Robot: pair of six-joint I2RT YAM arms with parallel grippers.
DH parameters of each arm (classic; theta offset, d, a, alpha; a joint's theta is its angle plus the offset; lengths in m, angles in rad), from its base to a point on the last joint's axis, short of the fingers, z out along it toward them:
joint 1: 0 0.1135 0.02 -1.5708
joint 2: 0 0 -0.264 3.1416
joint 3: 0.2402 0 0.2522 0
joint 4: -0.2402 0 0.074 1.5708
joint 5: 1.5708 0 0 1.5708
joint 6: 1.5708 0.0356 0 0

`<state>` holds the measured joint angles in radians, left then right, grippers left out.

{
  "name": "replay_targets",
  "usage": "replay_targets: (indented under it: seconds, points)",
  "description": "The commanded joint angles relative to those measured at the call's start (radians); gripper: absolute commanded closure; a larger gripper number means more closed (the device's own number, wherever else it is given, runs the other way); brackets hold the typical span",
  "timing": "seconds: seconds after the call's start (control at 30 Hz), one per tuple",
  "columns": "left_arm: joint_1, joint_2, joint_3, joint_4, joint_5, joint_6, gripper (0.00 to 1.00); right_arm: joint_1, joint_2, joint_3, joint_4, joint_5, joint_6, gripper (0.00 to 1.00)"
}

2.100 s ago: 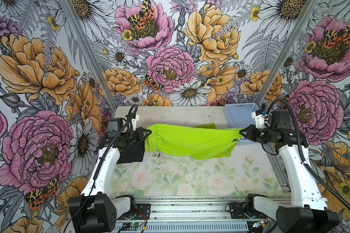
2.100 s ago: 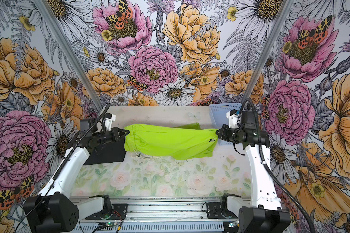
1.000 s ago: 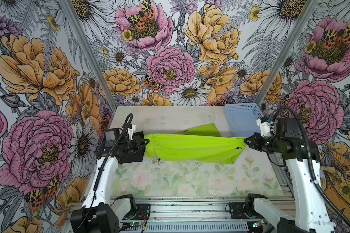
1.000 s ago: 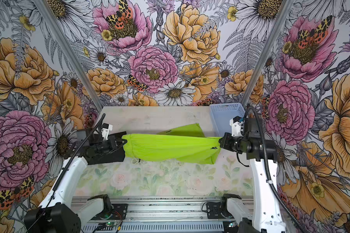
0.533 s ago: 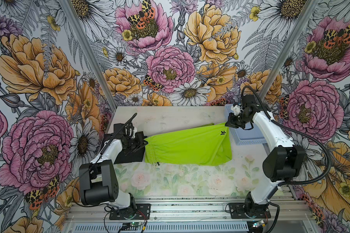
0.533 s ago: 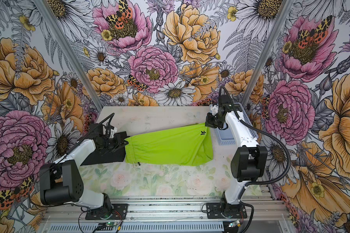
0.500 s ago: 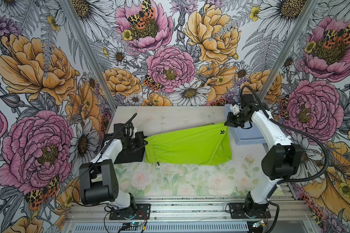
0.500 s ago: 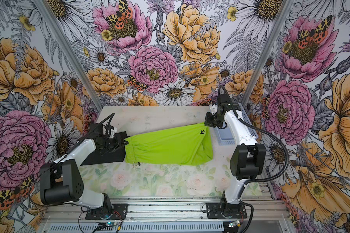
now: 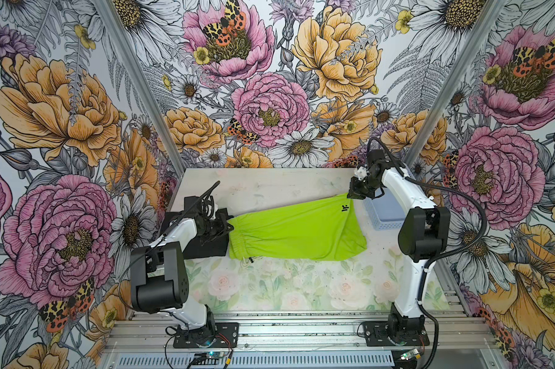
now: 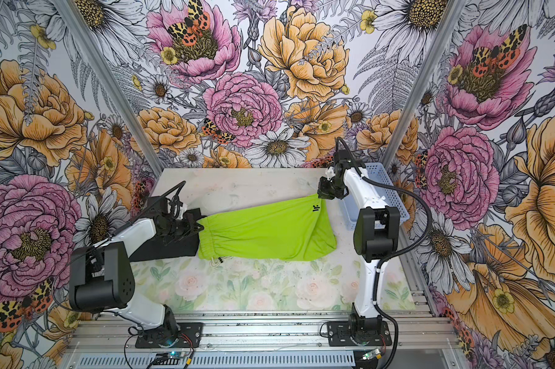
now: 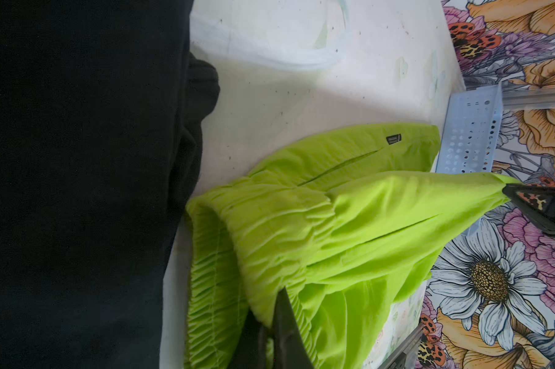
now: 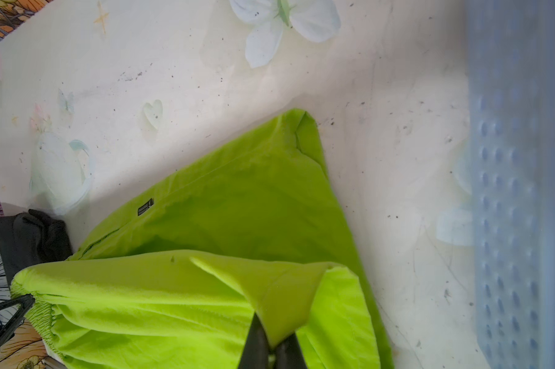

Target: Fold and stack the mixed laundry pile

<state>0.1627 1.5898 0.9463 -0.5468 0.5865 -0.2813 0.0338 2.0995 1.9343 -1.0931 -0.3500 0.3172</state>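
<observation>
In both top views the lime-green shorts (image 9: 295, 233) lie across the middle of the surface (image 9: 269, 188). The waistband points toward the left edge and the leg hem toward the right edge. A small black logo (image 9: 344, 208) sits near the far hem corner. The left tool (image 9: 229, 227) is pinched tight on the far end of the waistband. The right tool (image 9: 349, 197) is pinched tight on the far hem corner, just beside the logo. A white drawstring (image 9: 245, 262) trails from the near end of the waistband. The black T-shirt (image 9: 209, 247) lies flat at the left edge, just beside the waistband and partly under the left arm. The light-blue basket (image 10: 381, 175) stands at the far right corner, behind the right arm.

From the left wrist, the left tool (image 11: 269, 326) grips the gathered waistband, nothing showing between its dark fingers (image 11: 289, 335) but cloth. An upper layer of the shorts (image 11: 381, 217) stretches taut above a lower layer resting on the surface (image 11: 285, 80). The right tool (image 11: 509, 191) holds its far point. The T-shirt (image 11: 78, 159) fills one side, and the basket (image 11: 467, 134) shows beyond the shorts.

From the right wrist, the right tool (image 12: 271, 346) clamps a raised corner of the shorts (image 12: 237, 207). The layer beneath lies flat on the surface (image 12: 205, 64). The left tool (image 12: 27, 302) holds the waistband at the far end, close to the T-shirt (image 12: 30, 236). The basket (image 12: 519, 191) is a blur alongside.
</observation>
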Motion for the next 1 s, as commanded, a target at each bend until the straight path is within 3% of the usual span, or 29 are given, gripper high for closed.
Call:
replay_targets:
  seconds: [0.0,0.1,0.23,0.4,0.6,0.97]
  points:
    - [0.036,0.019,0.021,0.005,-0.224,0.029,1.00,-0.051,0.045,0.068,0.076,0.219,0.007,1.00]
    - [0.033,0.030,0.019,0.005,-0.226,0.031,1.00,-0.052,0.085,0.089,0.109,0.163,-0.013,0.98]
    - [0.024,0.044,0.017,0.004,-0.222,0.030,1.00,-0.051,0.077,0.097,0.111,0.151,-0.030,0.68]
    - [0.013,0.047,0.020,0.002,-0.222,0.023,1.00,-0.065,-0.089,-0.102,0.152,0.163,-0.036,0.55]
    - [-0.006,0.062,0.038,-0.001,-0.213,0.025,1.00,-0.038,-0.233,-0.390,0.224,-0.027,-0.073,0.57]
    - [-0.027,0.103,0.068,-0.002,-0.202,0.049,1.00,0.045,-0.301,-0.680,0.320,-0.063,-0.038,0.65]
